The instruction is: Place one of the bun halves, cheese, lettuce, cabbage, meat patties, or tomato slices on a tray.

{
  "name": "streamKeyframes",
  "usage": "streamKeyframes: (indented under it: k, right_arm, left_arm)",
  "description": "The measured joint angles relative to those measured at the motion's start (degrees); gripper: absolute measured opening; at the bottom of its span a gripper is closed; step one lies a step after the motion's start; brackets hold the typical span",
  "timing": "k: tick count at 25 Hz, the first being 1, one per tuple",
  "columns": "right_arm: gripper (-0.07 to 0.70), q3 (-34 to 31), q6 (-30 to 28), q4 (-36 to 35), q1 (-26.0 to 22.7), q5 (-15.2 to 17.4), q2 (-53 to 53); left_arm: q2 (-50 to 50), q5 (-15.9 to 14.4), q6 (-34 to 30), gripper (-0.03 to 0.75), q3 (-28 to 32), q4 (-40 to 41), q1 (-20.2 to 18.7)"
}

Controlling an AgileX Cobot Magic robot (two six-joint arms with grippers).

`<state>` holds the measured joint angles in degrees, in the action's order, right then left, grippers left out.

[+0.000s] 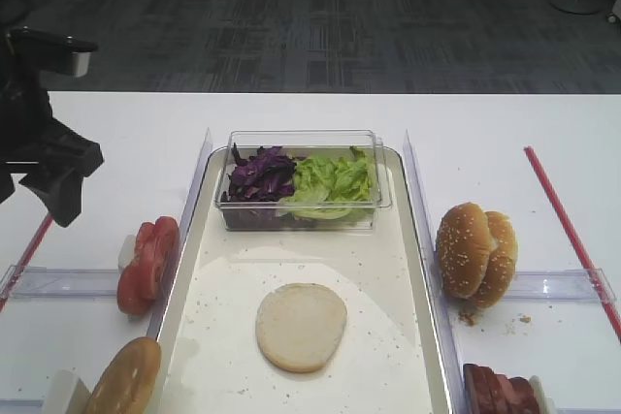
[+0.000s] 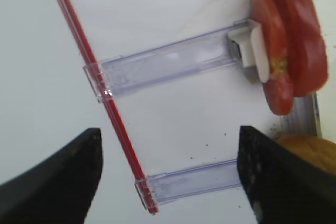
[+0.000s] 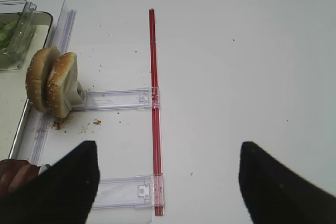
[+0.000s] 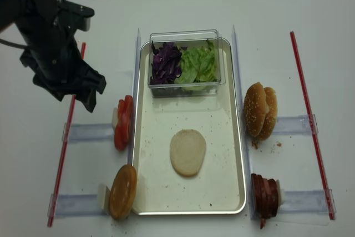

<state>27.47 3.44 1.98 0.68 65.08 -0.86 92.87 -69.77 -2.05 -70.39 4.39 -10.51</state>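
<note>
A pale bun half (image 1: 301, 326) lay on the tray (image 1: 424, 336); the left claw (image 2: 168, 174) hung partly open, empty, beside the tomato slices (image 2: 286, 51); the right claw (image 3: 168, 179) also gaped empty.

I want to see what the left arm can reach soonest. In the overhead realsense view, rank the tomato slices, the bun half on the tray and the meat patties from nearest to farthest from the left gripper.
1. tomato slices: just right of and below the left gripper, outside the tray's left rim.
2. bun half: mid-tray, cut face up.
3. meat patties: beyond the tray's right rim, bottom right corner.
</note>
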Motion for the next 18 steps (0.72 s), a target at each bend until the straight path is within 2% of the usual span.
streamKeyframes:
  k: [7,18]
  right_arm:
    - [0.571,0.0,0.0,0.0,0.0,0.0,0.0]
    - [0.571,0.0,0.0,0.0,0.0,0.0,0.0]
  left_arm:
    - [0.0,0.0,0.0,0.493,0.0,-0.1,5.9]
    - [0.0,0.0,0.5,0.493,0.0,-0.2,11.3]
